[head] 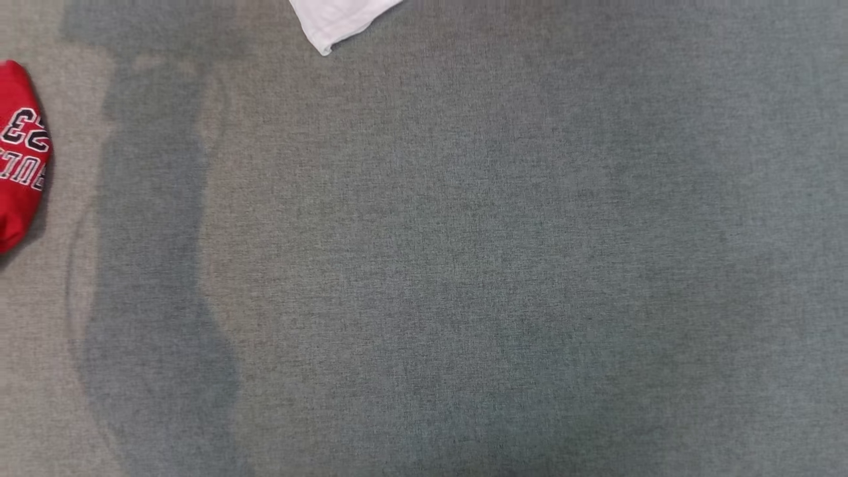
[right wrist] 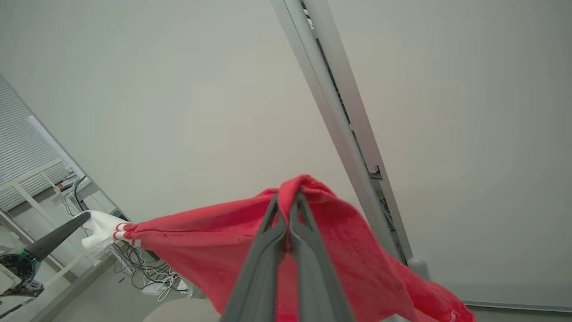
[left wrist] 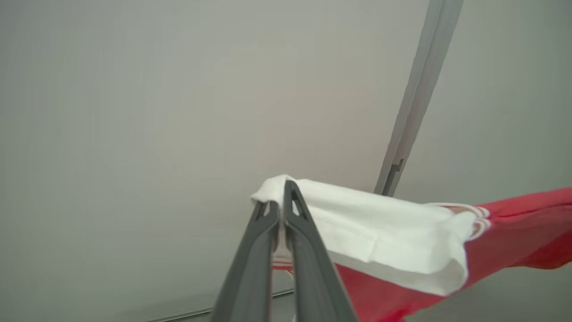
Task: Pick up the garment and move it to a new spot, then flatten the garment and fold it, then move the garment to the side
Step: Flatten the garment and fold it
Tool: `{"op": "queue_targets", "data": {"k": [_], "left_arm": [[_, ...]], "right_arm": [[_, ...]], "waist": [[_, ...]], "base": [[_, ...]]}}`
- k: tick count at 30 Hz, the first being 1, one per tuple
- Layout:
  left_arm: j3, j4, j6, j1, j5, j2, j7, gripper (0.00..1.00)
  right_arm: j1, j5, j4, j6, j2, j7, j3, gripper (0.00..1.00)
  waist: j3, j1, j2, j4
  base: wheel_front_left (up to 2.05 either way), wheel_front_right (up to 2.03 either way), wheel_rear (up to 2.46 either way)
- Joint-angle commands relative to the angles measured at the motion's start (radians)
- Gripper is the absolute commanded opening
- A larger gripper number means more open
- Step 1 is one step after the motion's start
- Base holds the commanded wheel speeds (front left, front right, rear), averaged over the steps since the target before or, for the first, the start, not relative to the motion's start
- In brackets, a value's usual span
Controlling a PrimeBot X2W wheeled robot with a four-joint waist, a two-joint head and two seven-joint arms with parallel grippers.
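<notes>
Move-to-new-spot step, likely: garment (right wrist: 210, 237) up in the air, stretched between both arms. White edge pinched tight in left gripper (left wrist: 280, 201), red fabric pinched in right gripper (right wrist: 288, 201). Next: lower onto grey cloth surface (head: 464, 265), spread flat.

The grey cloth surface (head: 464, 265) is open across centre and right. A red garment (head: 20, 159) intrudes at the left edge and a white fabric corner (head: 334, 20) at the top edge; whether these rest or hang is unclear.
</notes>
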Motion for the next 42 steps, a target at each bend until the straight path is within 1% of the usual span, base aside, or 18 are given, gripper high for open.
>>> {"op": "queue_targets", "data": {"k": [1, 4, 6, 9, 11, 13, 18, 21, 24, 27, 29, 32, 33, 37, 42], "left_arm": [[-0.018, 0.009, -0.001, 0.049, -0.033, 0.005, 0.016, 0.0], [-0.066, 0.006, -0.001, 0.153, -0.102, 0.015, 0.07, 0.0], [-0.098, -0.004, -0.001, 0.228, -0.143, 0.038, 0.098, 0.0], [-0.146, -0.038, -0.001, 0.365, -0.221, 0.052, 0.152, 0.0], [-0.201, -0.083, -0.001, 0.462, -0.25, 0.085, 0.194, 0.0], [-0.233, -0.128, -0.001, 0.555, -0.29, 0.118, 0.221, 0.0], [-0.265, -0.233, -0.001, 0.783, -0.395, 0.17, 0.272, 0.0], [-0.258, -0.298, 0.004, 0.9, -0.448, 0.195, 0.28, 0.0], [-0.257, -0.385, 0.024, 1.018, -0.492, 0.22, 0.294, 0.0], [-0.269, -0.496, 0.053, 1.126, -0.515, 0.263, 0.321, 0.0], [-0.282, -0.581, 0.074, 1.195, -0.527, 0.288, 0.338, 0.0], [-0.288, -0.705, 0.118, 1.293, -0.548, 0.33, 0.347, 0.0], [-0.288, -0.705, 0.118, 1.293, -0.548, 0.33, 0.347, 0.0], [-0.288, -0.853, 0.173, 1.41, -0.58, 0.376, 0.348, 0.0], [-0.298, -1.009, 0.218, 1.518, -0.619, 0.433, 0.366, 0.0]], "right_arm": [[0.05, 0.028, -0.004, 0.0, -0.014, -0.001, 0.018, 0.0], [0.161, 0.069, -0.022, 0.0, -0.035, 0.002, 0.08, 0.0], [0.239, 0.101, -0.033, 0.0, -0.044, 0.004, 0.118, 0.0], [0.348, 0.149, -0.045, 0.0, -0.059, 0.003, 0.166, 0.0], [0.42, 0.178, -0.05, 0.0, -0.065, 0.015, 0.2, 0.0], [0.482, 0.202, -0.063, 0.0, -0.07, 0.036, 0.238, 0.0], [0.617, 0.229, -0.087, 0.0, -0.097, 0.094, 0.337, 0.0], [0.682, 0.245, -0.11, 0.0, -0.116, 0.123, 0.382, 0.0], [0.745, 0.261, -0.143, 0.0, -0.139, 0.145, 0.419, 0.0], [0.804, 0.271, -0.191, 0.0, -0.169, 0.156, 0.444, 0.0], [0.847, 0.282, -0.227, 0.0, -0.189, 0.142, 0.453, 0.0], [0.919, 0.301, -0.281, 0.0, -0.222, 0.113, 0.455, 0.0], [0.919, 0.301, -0.281, 0.0, -0.222, 0.113, 0.455, 0.0], [1.004, 0.32, -0.33, 0.0, -0.28, 0.095, 0.463, 0.0], [1.064, 0.344, -0.368, 0.0, -0.367, 0.129, 0.471, 0.0]], "waist": [[-0.029, 0.0, 0.0, 0.004], [-0.077, 0.0, 0.0, 0.008], [-0.115, 0.0, 0.0, 0.007], [-0.181, 0.0, 0.0, 0.001], [-0.23, 0.0, 0.0, -0.001], [-0.279, 0.0, 0.0, -0.003], [-0.385, 0.0, 0.0, -0.014], [-0.432, 0.0, 0.0, -0.019], [-0.47, 0.0, 0.0, -0.022], [-0.491, 0.0, 0.0, -0.02], [-0.498, 0.0, 0.0, -0.015], [-0.502, 0.0, 0.0, -0.004], [-0.502, 0.0, 0.0, -0.004], [-0.493, 0.0, 0.0, 0.011], [-0.466, 0.0, 0.0, 0.025]], "base": [[0.0, 0.0, 0.0], [0.0, 0.0, 0.0], [0.0, 0.0, 0.0], [0.0, 0.0, 0.0], [0.0, 0.0, 0.0], [0.0, 0.0, 0.0], [0.0, 0.0, 0.0], [0.0, 0.0, 0.0], [0.0, 0.0, 0.0], [0.0, 0.0, 0.0], [0.0, 0.0, 0.0], [0.0, 0.0, 0.0], [0.0, 0.0, 0.0], [0.0, 0.0, 0.0], [0.0, 0.0, 0.0]]}}
